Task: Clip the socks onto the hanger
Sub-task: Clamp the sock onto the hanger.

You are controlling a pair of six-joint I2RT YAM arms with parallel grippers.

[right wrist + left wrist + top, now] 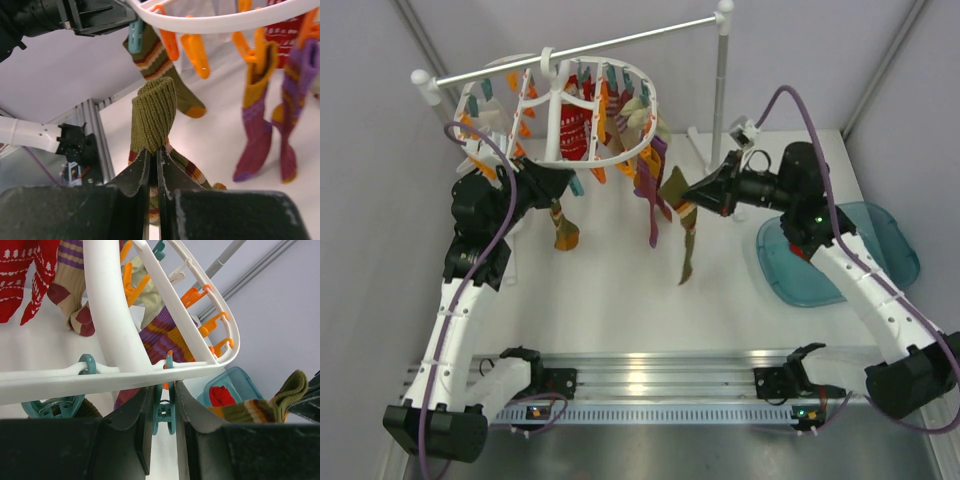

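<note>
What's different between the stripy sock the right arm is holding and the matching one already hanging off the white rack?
The held sock is pinched at its olive cuff by the right end effector, clear of the hanger; the hung sock dangles from the hanger's rim. The held sock's cuff is bunched up; the hung sock hangs straight, toe down. Both share olive, brown and orange stripes.

Bright even light, soft shadows, glare on metal rail (pixel 640 372)
</note>
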